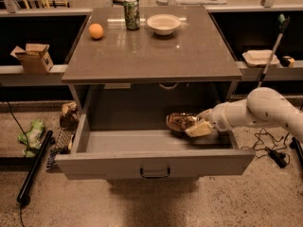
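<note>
Can and gripper meet in the right half of the open drawer, a little right of the middle of the frame. The can is brown and shiny, a drink can as it seems. It lies directly to the left of the gripper, at about the same height. The jaws are opening at its right end, and the can sticks out from them toward the left.

The long axis of the can runs almost level from left to right. It is nearly in 1 line with the white arm, which comes in from the right edge of the frame and passes over the right wall of the drawer. The can sits low, about midway between the back and front of the drawer, but I cannot tell whether it touches the drawer floor.

Above, on the worktop, 3 things stand well apart from the gripper. There is an orange at the upper left, a green can to the right of it, and a white bowl to the right of the can.
</note>
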{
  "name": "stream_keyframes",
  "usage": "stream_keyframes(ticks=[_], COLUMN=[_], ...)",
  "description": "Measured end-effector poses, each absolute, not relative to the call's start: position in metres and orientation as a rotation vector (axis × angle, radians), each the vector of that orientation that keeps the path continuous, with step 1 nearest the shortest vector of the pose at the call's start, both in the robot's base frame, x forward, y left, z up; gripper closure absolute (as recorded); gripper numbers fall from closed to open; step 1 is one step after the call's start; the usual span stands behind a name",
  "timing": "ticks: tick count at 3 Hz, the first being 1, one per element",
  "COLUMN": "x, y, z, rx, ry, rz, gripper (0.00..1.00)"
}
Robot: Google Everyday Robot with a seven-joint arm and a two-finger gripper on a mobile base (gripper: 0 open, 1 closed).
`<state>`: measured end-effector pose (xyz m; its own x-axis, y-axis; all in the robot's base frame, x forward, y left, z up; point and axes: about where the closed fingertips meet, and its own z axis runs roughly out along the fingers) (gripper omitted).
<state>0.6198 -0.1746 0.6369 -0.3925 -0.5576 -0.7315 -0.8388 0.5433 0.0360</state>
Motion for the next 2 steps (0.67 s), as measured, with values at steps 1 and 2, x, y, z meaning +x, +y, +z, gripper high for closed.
stream_keyframes(ticks=[1,2], x=[0.62,0.622], y=[-0.158,-0.147], z=[0.632,0.634], rx=[-1.161,-1.191], ry=[2.097,2.083], rz=[0.572,0.595], gripper=[0.59,0.36])
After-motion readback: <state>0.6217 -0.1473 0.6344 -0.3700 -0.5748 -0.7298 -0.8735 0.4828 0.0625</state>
